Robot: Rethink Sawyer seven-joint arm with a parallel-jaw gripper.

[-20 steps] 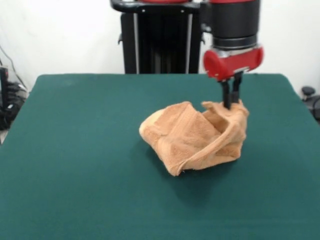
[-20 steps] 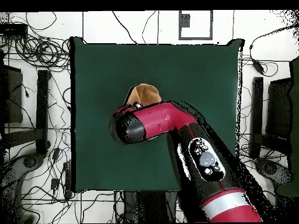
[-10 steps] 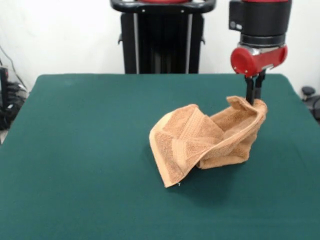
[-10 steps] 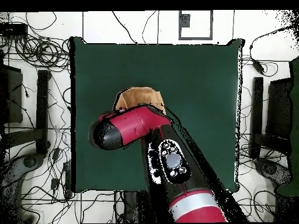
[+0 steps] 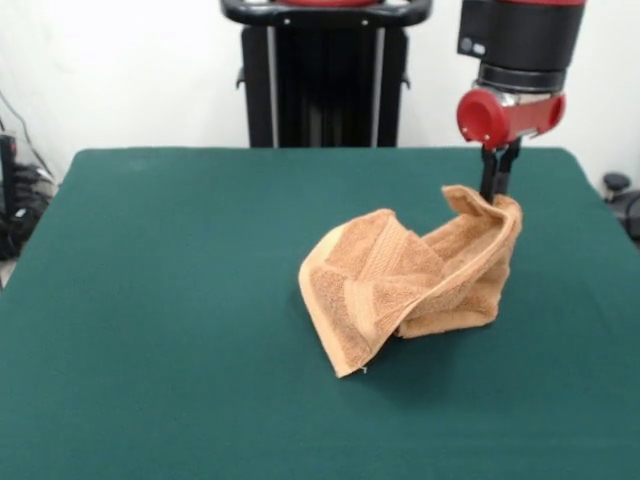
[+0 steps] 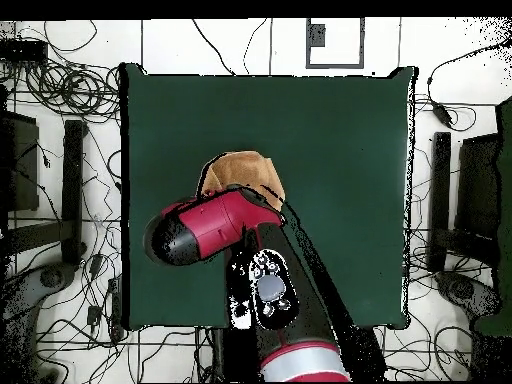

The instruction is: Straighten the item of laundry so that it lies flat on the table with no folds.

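Note:
The item of laundry (image 5: pixel 415 280), an orange-tan terry towel, lies crumpled right of the middle of the green table (image 5: pixel 170 300). Its right corner is pulled up into a standing flap, and its left part lies folded over itself. My gripper (image 5: pixel 497 192) hangs over that raised corner, with its black fingers close together and pinched on the towel's top edge. From overhead, only a part of the towel (image 6: pixel 240 170) shows beyond the red arm (image 6: pixel 205 225), which hides the gripper.
In the front view the towel's raised corner stands well in from the table's right edge (image 5: pixel 600 230). Overhead, tangled cables (image 6: pixel 60 90) and dark stands (image 6: pixel 470 190) surround the table (image 6: pixel 340 130) on the floor.
The gripper has shifted slightly left in the front view. The raised corner has curled over and slackened a little. The rest of the towel has barely moved.

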